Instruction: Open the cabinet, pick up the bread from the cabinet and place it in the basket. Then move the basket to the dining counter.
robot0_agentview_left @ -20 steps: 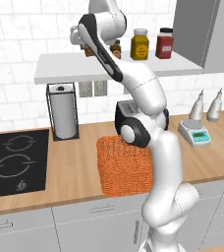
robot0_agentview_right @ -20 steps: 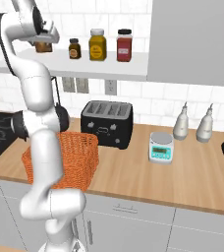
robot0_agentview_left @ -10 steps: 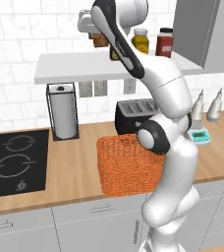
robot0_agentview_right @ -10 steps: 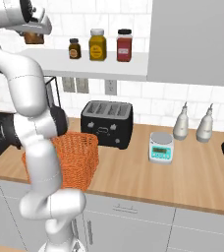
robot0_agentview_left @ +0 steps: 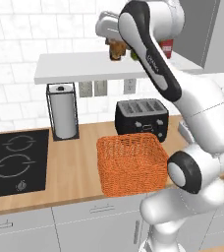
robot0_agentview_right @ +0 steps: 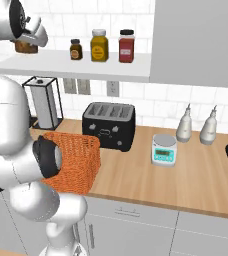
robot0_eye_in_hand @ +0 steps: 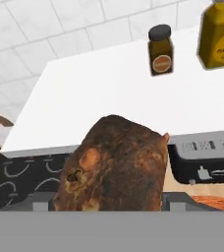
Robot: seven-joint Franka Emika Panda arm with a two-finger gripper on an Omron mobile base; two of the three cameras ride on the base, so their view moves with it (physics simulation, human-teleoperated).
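Bread (robot0_eye_in_hand: 114, 165) in claw (robot0_agentview_left: 117, 49), above white shelf's (robot0_eye_in_hand: 109, 98) front edge.

Bread (robot0_eye_in_hand: 113, 165): dark brown, mottled w/ lighter tan patches. Basket (robot0_agentview_left: 131, 164): bright orange woven weave. Toaster (robot0_agentview_left: 142, 119): black, grey lettering. Shelf (robot0_agentview_right: 81, 64): plain white. Jars on shelf: small brown w/ black lid & orange label (robot0_eye_in_hand: 160, 49); yellow w/ dark print (robot0_agentview_right: 99, 45); red w/ dark lid (robot0_agentview_right: 126, 46). Table (robot0_agentview_right: 186, 181): light wood planks, grey drawer fronts. Stove (robot0_agentview_left: 14, 162): black, grey ring marks. Wall tiles (robot0_agentview_right: 151, 102): white. Scale (robot0_agentview_right: 164, 149): teal & white.
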